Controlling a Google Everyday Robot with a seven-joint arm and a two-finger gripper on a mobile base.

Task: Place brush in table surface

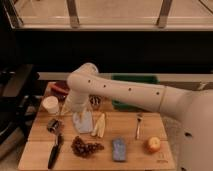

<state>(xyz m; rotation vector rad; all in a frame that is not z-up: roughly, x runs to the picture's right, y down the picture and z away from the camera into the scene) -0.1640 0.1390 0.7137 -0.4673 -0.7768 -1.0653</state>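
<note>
Brush [54, 142] flat on desk [121, 128]. Claw [74, 111] spread, empty, behind-right of brush. Risk: arm swing clips cup [50, 104] behind brush, or brush head, shoving it off edge.

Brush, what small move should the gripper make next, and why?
Probably move left and down to the brush: it lies flat on the table, and the open gripper hovers empty just behind its head, beside the cup.

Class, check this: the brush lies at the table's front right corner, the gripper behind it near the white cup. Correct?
No. The camera view shows the brush at the table's front left corner, with the gripper behind it near the white cup.
</note>
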